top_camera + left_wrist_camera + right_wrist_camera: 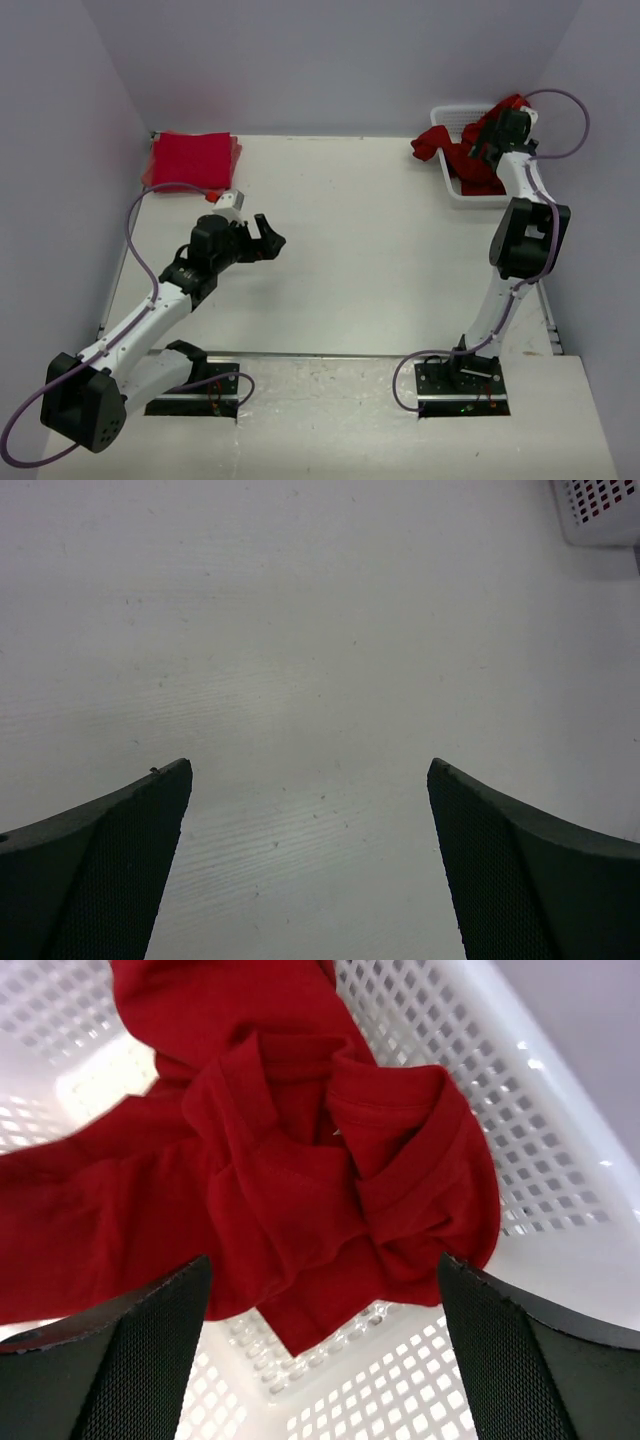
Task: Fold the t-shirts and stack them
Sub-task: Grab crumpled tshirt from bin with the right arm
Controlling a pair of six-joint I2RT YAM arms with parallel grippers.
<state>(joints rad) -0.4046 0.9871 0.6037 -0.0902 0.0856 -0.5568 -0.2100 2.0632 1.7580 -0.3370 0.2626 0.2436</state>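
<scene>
A folded stack of bright red t-shirts (192, 160) lies at the table's far left corner. A crumpled darker red t-shirt (300, 1160) fills the white lattice basket (560, 1160) at the far right, and part of the cloth (432, 146) hangs over the basket's left rim. My right gripper (325, 1270) hovers open just above this heap, one finger on each side of a cloth fold, holding nothing. In the top view it (478, 140) is over the basket. My left gripper (272, 235) is open above bare table left of centre, with nothing between its fingers (120, 850).
The basket (455, 185) stands by the right wall, and its corner (600, 510) shows in the left wrist view. Grey walls close in the table on three sides. Both arm bases sit at the near edge.
</scene>
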